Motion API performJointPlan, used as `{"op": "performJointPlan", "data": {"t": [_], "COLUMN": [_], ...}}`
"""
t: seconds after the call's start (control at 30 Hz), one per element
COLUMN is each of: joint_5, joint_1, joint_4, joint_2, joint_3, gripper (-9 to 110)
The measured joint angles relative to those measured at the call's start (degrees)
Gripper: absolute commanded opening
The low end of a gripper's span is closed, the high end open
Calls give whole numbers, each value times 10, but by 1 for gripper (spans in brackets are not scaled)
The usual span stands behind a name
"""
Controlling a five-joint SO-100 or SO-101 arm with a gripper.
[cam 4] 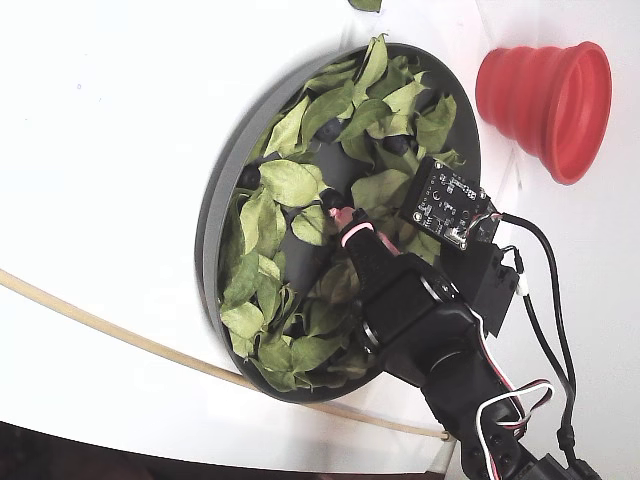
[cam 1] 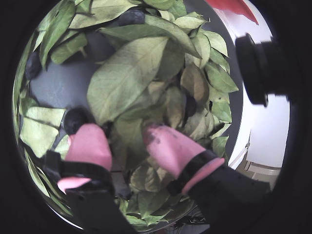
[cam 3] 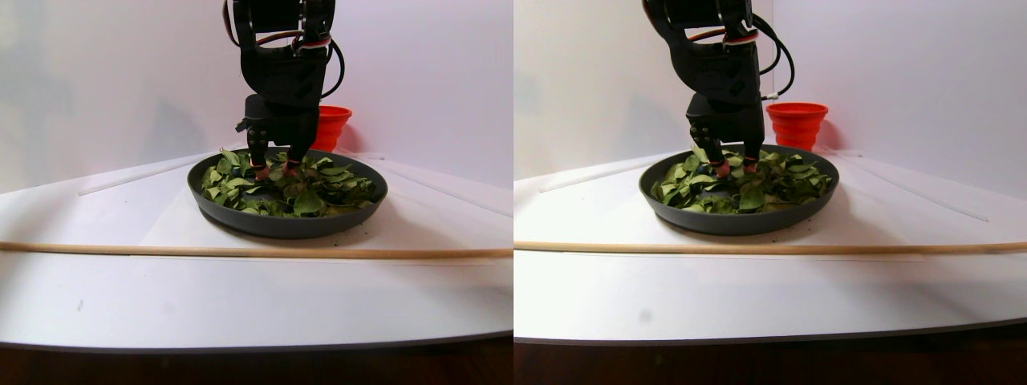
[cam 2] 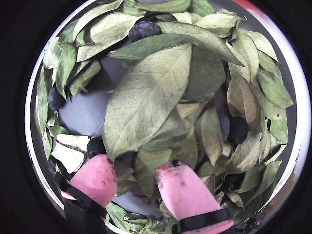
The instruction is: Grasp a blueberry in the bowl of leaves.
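The dark-grey bowl (cam 4: 215,200) holds many loose green leaves (cam 2: 146,92) and several dark blueberries. My gripper (cam 2: 134,175) is open, its pink fingertips (cam 1: 90,146) pushed down among the leaves with only leaves and bare bowl floor between them. One blueberry (cam 2: 96,146) lies just outside the tip of the left finger in both wrist views (cam 1: 75,119). Other blueberries lie at the top (cam 2: 144,29), left (cam 2: 55,99) and right (cam 2: 238,129). In the stereo pair view the gripper (cam 3: 273,168) stands upright in the bowl (cam 3: 287,220). The fixed view shows the gripper (cam 4: 347,226) near the bowl's centre.
A red ribbed cup (cam 4: 545,95) stands beside the bowl on the white table, behind it in the stereo pair view (cam 3: 330,127). A thin wooden stick (cam 3: 257,251) lies across the table in front of the bowl. A small circuit board (cam 4: 448,205) rides on the arm.
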Motion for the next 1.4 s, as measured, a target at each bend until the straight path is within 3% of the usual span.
{"op": "performJointPlan", "data": {"t": [1.4], "joint_5": [12], "joint_1": [-13], "joint_4": [34], "joint_2": [39], "joint_3": [1], "gripper": [16]}}
